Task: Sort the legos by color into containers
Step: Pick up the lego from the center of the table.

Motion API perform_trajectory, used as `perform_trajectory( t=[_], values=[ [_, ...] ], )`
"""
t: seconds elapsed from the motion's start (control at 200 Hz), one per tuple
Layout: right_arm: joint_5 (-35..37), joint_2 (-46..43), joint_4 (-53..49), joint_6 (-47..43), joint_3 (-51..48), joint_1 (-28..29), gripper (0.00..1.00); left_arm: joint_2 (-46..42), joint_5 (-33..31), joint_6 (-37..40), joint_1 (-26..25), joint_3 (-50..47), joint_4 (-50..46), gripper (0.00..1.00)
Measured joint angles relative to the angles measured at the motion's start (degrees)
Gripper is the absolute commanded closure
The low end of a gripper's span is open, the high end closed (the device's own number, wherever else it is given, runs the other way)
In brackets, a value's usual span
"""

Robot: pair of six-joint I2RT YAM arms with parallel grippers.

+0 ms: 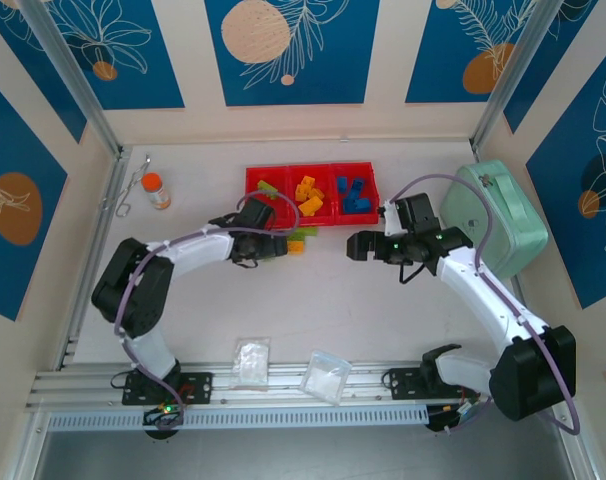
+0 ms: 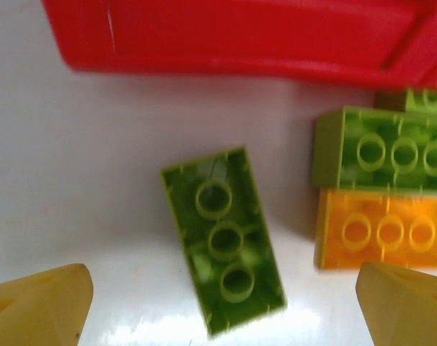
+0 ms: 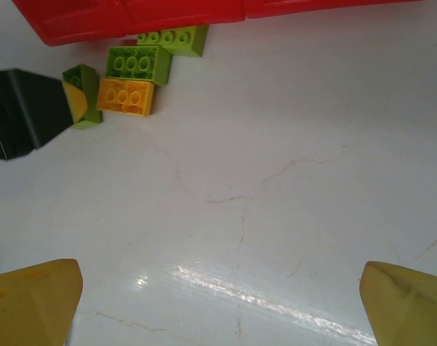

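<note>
Step in hand: green pickup. My left hand [image 2: 226, 306] stands wide, straddling an upturned lime brick [image 2: 223, 240] on the surface just before the red tray [image 2: 240, 36]. Right hand [image 3: 218, 303] wide, empty. Next move, I judge: close, lift, carry to the left compartment [image 1: 258, 177].

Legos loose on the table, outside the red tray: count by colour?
Lime green legos: 3
Yellow-orange lego: 1
Total: 4, all lying on the table just in front of the red tray.
</note>
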Motion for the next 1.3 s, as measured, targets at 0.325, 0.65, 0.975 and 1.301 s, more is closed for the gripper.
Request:
perform_trajectory(
  t=[0.325, 0.65, 0.975, 1.301],
  values=[
    [0.7, -3.5, 0.7, 0.0, -3.0, -3.7, 0.01, 8.2, -3.0, -3.7, 1.1, 5.9, -0.9, 0.39],
    [0.1, -3.5, 1.2, 0.0, -3.3, -5.1, 0.01, 7.1, -3.2, -3.7, 1.6, 3.9, 0.0, 0.54],
    [-0.2, -3.4, 1.9, 0.0, -3.3, -5.2, 0.01, 3.2, -2.2, -1.9, 2.0, -1.5, 3.8, 0.72],
    [-0.2, -3.4, 1.9, 0.0, -3.3, -5.4, 0.01, -6.2, -4.2, 4.5, 2.0, 1.5, -3.1, 0.65]
  ],
)
